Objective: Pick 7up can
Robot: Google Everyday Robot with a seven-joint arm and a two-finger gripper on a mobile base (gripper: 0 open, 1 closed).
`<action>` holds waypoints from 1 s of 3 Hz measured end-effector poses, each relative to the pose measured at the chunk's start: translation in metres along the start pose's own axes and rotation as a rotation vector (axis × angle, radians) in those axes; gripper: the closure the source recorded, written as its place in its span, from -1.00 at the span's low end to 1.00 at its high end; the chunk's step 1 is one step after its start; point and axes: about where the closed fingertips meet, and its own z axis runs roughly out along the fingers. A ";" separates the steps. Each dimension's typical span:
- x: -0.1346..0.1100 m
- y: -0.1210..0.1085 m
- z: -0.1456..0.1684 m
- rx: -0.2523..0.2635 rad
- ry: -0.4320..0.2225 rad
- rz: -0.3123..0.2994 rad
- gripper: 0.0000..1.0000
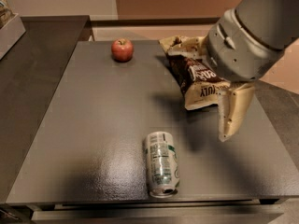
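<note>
7up can (pixel 161 163) is seen lying on its side at the near edge of the table (pixel 93 125), approx. centre, one end facing near. Gripper (pixel 230 130) is held right of the can, apart from it, w/ jaws open. Snack bag (pixel 194 76) is placed far right, apple (pixel 122 50) far left.

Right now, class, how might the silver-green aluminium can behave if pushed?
Lying on its side, the silver-green aluminium can probably rolls sideways easily. Near the dark table's front edge, it could fall off. The end effector hovers right of it.
</note>
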 end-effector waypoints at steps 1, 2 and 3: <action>-0.021 0.007 0.014 -0.033 -0.008 -0.166 -1.00; -0.041 0.017 0.027 -0.074 -0.010 -0.341 -1.00; -0.060 0.027 0.038 -0.126 -0.011 -0.497 -1.00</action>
